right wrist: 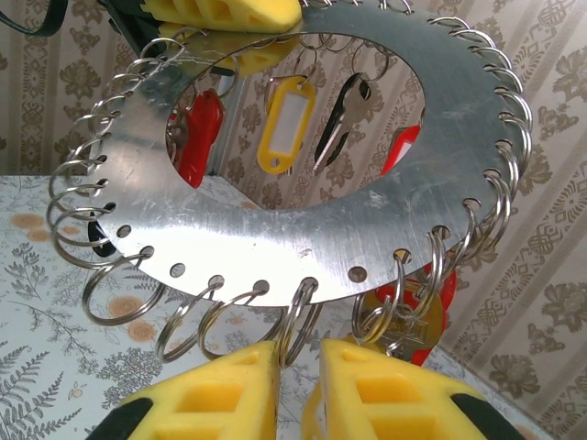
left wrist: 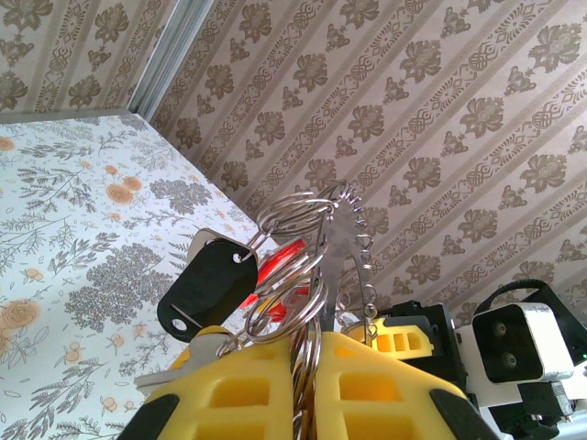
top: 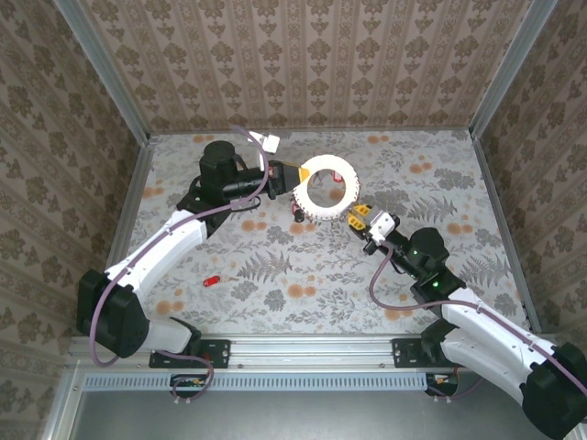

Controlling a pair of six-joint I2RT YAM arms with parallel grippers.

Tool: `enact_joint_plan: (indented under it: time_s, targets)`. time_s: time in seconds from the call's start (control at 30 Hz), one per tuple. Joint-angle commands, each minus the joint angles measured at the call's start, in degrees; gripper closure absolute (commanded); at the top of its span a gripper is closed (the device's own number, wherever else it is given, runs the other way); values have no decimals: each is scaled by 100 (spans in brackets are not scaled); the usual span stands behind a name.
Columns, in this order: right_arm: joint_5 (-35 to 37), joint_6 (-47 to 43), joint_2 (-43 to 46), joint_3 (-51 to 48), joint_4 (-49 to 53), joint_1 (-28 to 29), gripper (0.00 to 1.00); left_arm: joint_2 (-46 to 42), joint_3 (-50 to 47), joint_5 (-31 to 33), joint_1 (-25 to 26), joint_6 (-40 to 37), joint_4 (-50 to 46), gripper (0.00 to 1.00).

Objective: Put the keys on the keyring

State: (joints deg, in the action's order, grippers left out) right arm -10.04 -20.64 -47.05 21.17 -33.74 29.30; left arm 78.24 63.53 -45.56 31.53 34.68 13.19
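Judged to be a robot test cell in a laboratory or workshop, not lived-in premises. Closed on three sides by flat wall panels [top: 303, 64] papered in a brown damask pattern and held in bare aluminium posts [top: 103, 71], with a table top [top: 303, 275] covered by a floral printed sheet. Fitted at the near edge with a slotted metal rail [top: 303, 353] carrying a left arm [top: 156, 252] and a right arm [top: 486, 330], both with loose cables [top: 371, 280] exposed.
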Motion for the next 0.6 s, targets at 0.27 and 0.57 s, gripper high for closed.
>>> enact_joint_plan:
  time_s: [0.27, 0.57]
  targets:
    - [31, 157, -103, 218, -222, 67, 87, -256, 245, 23, 55, 56, 382, 100]
    - [270, 166, -231, 275, -299, 144, 85, -236, 233, 64, 64, 68, 394, 100]
